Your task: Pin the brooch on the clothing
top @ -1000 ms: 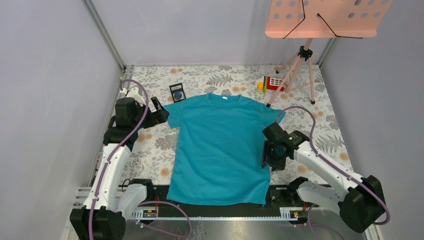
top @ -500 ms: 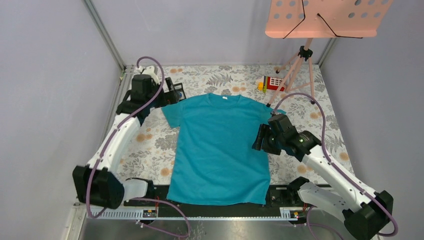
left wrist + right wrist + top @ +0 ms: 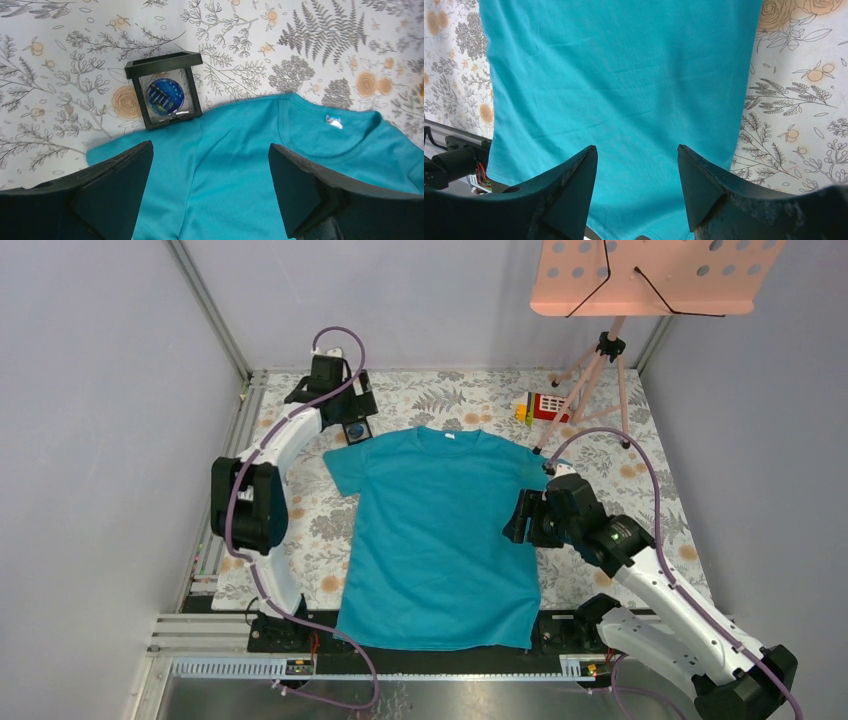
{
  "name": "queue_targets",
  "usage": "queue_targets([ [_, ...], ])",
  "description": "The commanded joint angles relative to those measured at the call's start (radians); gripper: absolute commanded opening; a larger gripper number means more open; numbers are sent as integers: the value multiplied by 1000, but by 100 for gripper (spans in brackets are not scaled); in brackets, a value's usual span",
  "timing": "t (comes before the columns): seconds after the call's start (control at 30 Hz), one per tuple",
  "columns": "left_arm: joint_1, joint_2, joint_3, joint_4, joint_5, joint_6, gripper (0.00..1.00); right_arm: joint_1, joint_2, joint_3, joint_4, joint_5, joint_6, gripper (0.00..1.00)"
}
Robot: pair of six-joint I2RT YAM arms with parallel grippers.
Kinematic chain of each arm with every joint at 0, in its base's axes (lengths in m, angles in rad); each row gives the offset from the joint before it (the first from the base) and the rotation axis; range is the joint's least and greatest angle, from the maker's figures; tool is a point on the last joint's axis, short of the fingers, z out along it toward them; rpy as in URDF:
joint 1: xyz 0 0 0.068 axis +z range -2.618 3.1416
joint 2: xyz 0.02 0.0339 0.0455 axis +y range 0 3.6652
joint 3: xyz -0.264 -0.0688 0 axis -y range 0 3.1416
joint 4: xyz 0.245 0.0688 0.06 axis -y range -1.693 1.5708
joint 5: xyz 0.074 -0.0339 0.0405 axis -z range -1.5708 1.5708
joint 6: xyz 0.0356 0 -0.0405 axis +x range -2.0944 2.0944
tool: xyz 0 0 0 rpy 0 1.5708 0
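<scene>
A floral-patterned bench (image 3: 640,490) stands between grey walls (image 3: 100,390). The T-shirt (image 3: 440,530) lies flat on it. The left hand (image 3: 210,165) and right hand (image 3: 636,165) hang spread over the T-shirt's edges.

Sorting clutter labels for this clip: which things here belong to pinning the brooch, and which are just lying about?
Job: brooch, in its black frame; teal T-shirt.
Lying about: pink music stand; red-and-yellow toy.
</scene>
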Motion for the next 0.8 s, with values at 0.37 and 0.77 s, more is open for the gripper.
queue_targets([
  [0.37,29,335,304,-69,-74,12,84,10,-33,36,-16,81,-56,74],
  [0.77,54,273,125,36,-51,5,73,10,50,18,46,2,41,75],
])
